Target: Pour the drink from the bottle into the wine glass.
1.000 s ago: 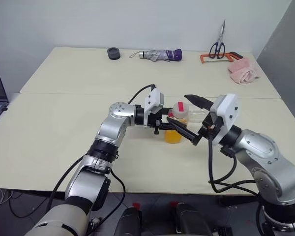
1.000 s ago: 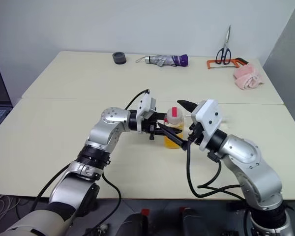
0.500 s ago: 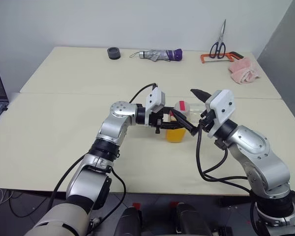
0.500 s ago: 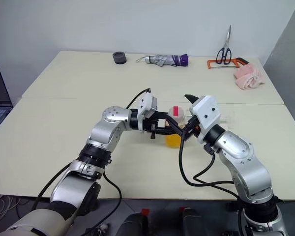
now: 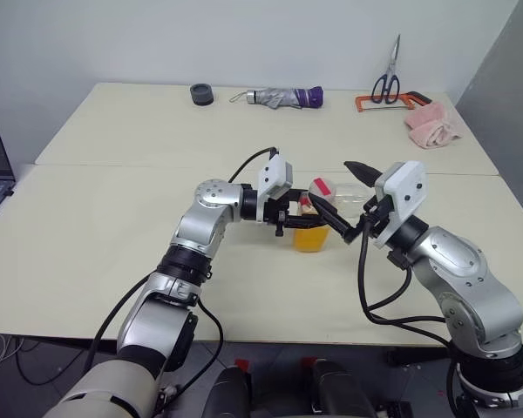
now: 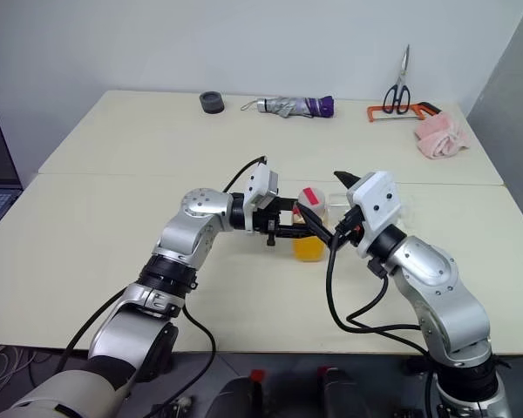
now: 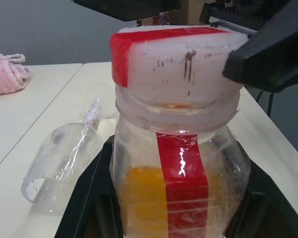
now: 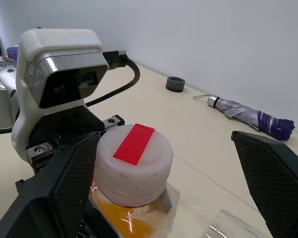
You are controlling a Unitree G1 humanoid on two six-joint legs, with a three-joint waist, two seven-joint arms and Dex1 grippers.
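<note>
Bottle [image 5: 312, 222] capped, drink unpoured; glass [image 7: 64, 161] lying on tabletop [image 5: 113, 218].
Left gripper [image 5: 298, 219] jaws clamped on bottle; right gripper [image 8: 154, 163] jaws apart around cap [image 8: 133, 161].

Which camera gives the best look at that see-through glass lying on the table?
The left wrist view: the wine glass lies on its side on the table, with bowl and stem visible. The head views show it as a faint shape to the right of the bottle. The right wrist view catches just its rim at the edge.
</note>
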